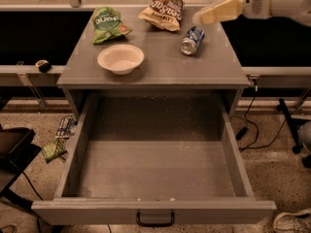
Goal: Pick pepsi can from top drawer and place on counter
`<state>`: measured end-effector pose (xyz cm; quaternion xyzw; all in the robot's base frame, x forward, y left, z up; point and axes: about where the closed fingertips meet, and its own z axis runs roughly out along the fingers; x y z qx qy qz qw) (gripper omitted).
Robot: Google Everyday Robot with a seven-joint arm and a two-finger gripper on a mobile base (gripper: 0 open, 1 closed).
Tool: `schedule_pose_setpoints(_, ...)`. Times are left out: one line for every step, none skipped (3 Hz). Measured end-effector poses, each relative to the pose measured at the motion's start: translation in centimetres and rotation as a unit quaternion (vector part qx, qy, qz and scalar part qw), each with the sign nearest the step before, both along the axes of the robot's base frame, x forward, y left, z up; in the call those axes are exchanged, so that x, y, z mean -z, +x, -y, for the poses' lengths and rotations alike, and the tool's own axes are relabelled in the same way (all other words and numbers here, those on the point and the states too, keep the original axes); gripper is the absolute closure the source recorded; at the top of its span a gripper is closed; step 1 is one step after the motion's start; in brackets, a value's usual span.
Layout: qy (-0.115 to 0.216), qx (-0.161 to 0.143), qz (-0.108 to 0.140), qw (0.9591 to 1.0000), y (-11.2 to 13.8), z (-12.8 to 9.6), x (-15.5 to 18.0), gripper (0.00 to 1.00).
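The pepsi can (192, 40) lies on its side on the counter (160, 64), right of centre, silver top toward me. My gripper (206, 14) hangs above and just right of the can, lifted clear of it and not touching. The white arm runs off to the upper right. The top drawer (153, 171) is pulled fully open below the counter; nothing lies inside it. Its dark handle (155, 220) sits at the centre of the front panel.
A white bowl (120, 58) sits on the counter's left half. A green chip bag (108, 23) lies at the back left and a brown chip bag (164, 8) at the back centre. Cables and a stand (291, 125) are on the floor at right.
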<state>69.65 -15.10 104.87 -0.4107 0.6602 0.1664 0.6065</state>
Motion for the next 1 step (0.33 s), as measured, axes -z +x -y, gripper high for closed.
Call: schedule_pose_setpoints(-0.089,0.078,0.002,0.9929,-3.64,3.1,-3.77,0.0)
